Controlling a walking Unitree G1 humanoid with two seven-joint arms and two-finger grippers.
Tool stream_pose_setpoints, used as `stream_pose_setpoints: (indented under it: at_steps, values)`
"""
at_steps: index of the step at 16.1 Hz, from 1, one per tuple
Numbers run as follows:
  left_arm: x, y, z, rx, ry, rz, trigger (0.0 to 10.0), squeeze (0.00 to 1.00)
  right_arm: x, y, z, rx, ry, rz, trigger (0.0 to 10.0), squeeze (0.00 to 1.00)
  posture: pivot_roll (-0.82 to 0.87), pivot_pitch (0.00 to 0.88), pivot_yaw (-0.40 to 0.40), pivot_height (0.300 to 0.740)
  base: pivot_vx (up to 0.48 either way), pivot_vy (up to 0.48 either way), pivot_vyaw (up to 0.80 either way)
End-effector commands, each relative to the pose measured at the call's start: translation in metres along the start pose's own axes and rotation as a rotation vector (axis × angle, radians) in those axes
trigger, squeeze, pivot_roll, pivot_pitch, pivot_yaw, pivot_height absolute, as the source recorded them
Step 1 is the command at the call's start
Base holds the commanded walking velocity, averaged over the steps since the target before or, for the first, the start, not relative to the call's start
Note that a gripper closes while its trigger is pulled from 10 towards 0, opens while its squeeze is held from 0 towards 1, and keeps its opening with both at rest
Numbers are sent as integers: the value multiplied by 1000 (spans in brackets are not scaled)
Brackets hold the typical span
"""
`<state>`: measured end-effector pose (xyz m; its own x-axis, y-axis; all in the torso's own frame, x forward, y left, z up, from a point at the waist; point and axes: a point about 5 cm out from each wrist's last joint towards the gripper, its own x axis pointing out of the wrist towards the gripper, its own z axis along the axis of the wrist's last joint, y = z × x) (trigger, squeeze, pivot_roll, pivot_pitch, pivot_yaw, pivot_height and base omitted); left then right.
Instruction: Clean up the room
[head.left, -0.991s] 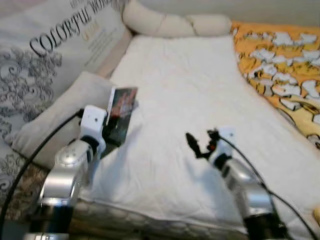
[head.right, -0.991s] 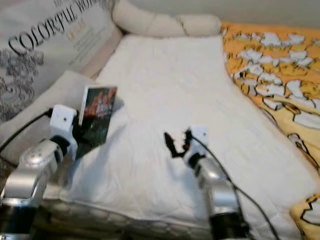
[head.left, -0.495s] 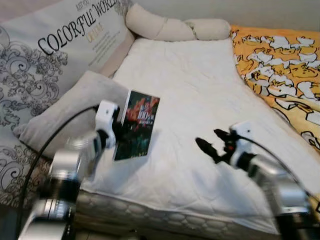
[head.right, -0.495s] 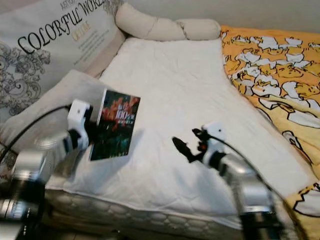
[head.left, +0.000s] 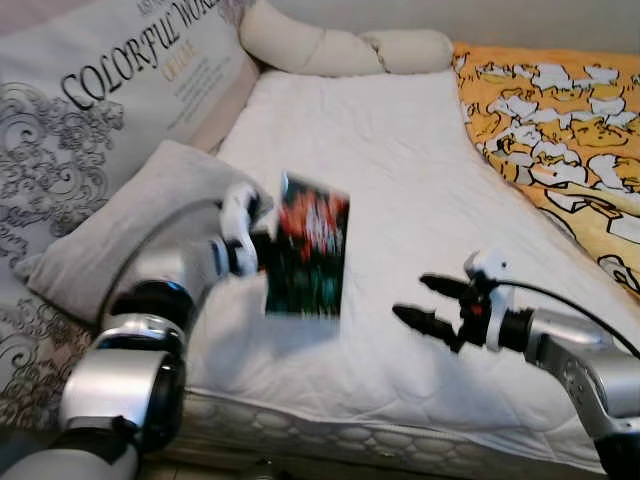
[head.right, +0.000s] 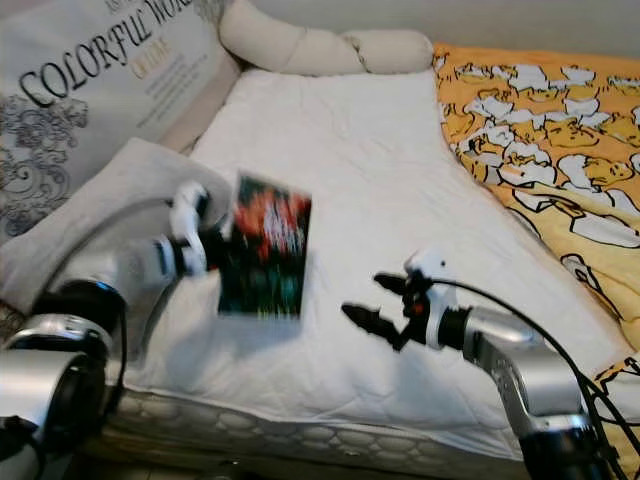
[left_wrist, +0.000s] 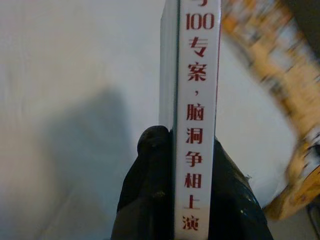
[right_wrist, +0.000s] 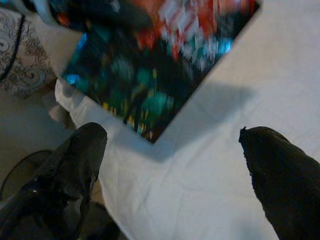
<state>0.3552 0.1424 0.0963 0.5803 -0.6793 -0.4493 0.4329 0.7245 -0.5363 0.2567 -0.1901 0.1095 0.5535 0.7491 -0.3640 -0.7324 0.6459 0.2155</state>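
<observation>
One book (head.left: 306, 247) is held above the white mattress (head.left: 390, 160), left of centre in the left eye view, with its dark cover of red and green print facing the camera and blurred. It is clamped by the left gripper (head.left: 262, 250) at its left edge; in the left wrist view the two black fingers (left_wrist: 145, 195) are seen pressed against either side of the book, whose white spine carries red characters. A shadow of the book is cast on the sheet below it, so the book is lifted clear of the mattress.

The right gripper (head.left: 432, 303) is held well above the mattress at the lower right of the frame, just right of the book and apart from it. Its fingers (right_wrist: 75, 165) are spread wide with nothing between them, and the book's lower corner is seen beyond them in the right wrist view.

A grey pillow (head.left: 120, 225) lies along the left edge of the mattress, behind the left arm. A printed cushion (head.left: 110, 90) with black lettering fills the upper left. A cream bolster (head.left: 340, 50) lies across the top of the mattress, and an orange patterned blanket (head.left: 560, 120) covers the upper right.
</observation>
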Motion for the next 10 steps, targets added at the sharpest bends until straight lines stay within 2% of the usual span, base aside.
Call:
stream_pose_setpoints:
  at_steps: [1,3,4,7,8,9,10]
  values:
    - [-1,2,3,29,1,30,10000,0,-1,4,4,-13,0,27,10000,0,-107,0,67,740,0,0,0]
    - [5,7,-13,23,42,78,10000,0,-10,11,6,-8,25,46,10000,0,-151,0,55,740,0,0,0]
    - [7,10,-20,56,60,123,10000,0,-14,16,5,-1,46,54,10000,0,-176,0,45,740,0,0,0]
    - [12,12,-24,107,29,193,10000,0,-22,27,3,-6,97,78,10000,0,-220,0,35,740,0,0,0]
    - [11,15,-23,147,31,230,10000,0,-23,31,5,-7,104,84,10000,0,-242,0,31,740,0,0,0]
    - [8,20,-21,254,46,293,10000,0,-19,36,8,-10,103,105,10000,0,-246,0,31,740,0,0,0]
    - [7,21,-20,314,51,309,10000,55,-17,39,9,-12,103,120,10000,0,-247,0,31,740,0,0,0]
